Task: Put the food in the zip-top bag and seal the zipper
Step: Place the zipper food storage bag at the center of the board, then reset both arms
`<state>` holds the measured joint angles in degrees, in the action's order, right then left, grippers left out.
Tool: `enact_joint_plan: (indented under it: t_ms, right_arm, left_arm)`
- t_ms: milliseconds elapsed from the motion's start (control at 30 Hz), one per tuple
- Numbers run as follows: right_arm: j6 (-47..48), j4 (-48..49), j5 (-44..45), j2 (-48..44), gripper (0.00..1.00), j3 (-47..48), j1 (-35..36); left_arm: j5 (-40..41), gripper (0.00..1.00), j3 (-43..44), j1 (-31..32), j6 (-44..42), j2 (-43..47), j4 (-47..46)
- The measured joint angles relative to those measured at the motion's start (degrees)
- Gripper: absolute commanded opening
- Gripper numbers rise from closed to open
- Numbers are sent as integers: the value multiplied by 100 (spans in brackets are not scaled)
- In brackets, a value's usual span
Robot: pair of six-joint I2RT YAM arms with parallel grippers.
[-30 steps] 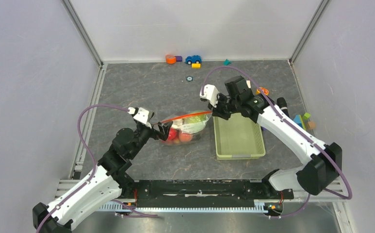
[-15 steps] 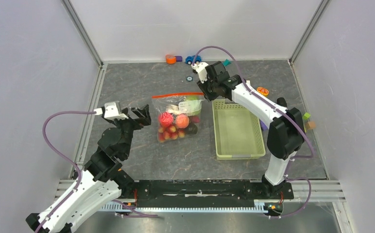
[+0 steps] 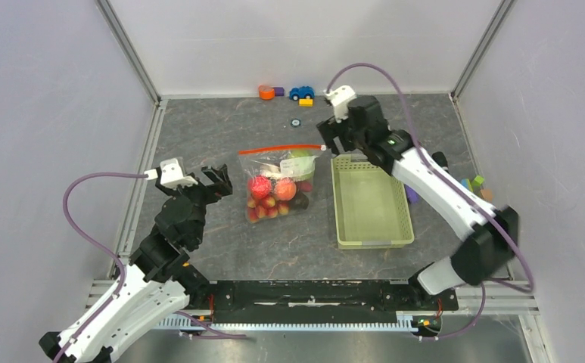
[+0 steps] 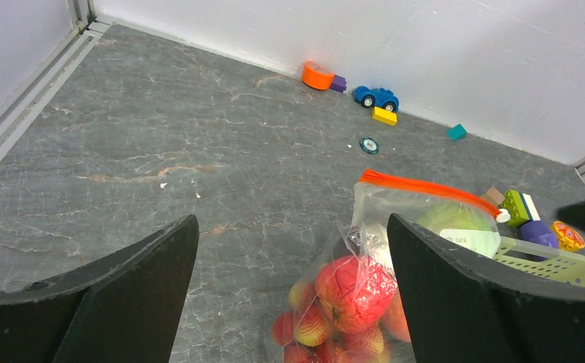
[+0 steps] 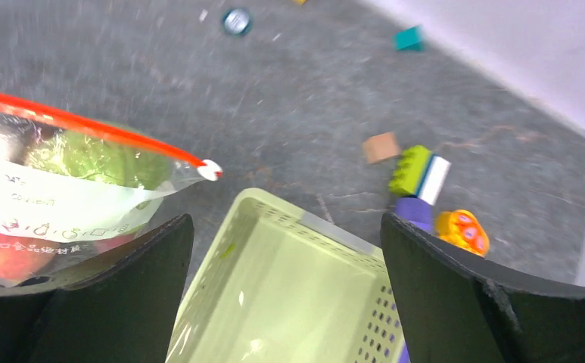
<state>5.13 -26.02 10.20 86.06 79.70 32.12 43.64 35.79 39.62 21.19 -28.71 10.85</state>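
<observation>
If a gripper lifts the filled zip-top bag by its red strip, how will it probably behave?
Probably floppy: the zip-top bag is thin crinkled film, so it should sag under the food bunched at its near end. Smooth plastic may slip, and the round pieces could shift.

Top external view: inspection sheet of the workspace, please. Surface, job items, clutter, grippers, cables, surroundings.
Surface: dark grey stone-pattern table; no spills seen.
Job's things: zip-top bag lying flat, food inside; zipper straight, looks closed, white slider at the basket end.
Clutter: empty green basket beside the bag; toy car at the far wall; blocks at the right edge.
Grippers: left gripper open, empty, beside the bag; right gripper open, empty, near the slider.
Cables: purple cable loops on each arm, clear of the bag.
Surroundings: pale walls, metal frame; nothing else seen.
</observation>
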Motion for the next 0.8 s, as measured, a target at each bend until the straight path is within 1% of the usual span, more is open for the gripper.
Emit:
enact_joint_plan:
  t_ms: [133, 233, 433, 533, 633, 800]
  right_arm:
    - [-387, 791, 815, -1738, 98, -1185, -26]
    - [-675, 1139, 1735, -2656, 98, -1781, -94]
    - [-1213, 1342, 4072, -3567, 98, -2771, -153]
    - [-1399, 1300, 4896, -3919, 98, -3289, -153]
    - [-1569, 1252, 5477, -4297, 98, -3740, -153]
    - [-1650, 1222, 5949, -4669, 98, -4028, -153]
  left_arm:
    - [4, 100, 131, 0, 103, -24, 76]
    - [72, 100, 284, 0, 249, -63, 264]
    - [350, 100, 769, 0, 599, -380, 863]
    - [538, 100, 1095, 0, 815, -695, 1327]
    - [660, 100, 1338, 0, 1003, -992, 1744]
    - [737, 100, 1502, 0, 1169, -1298, 2212]
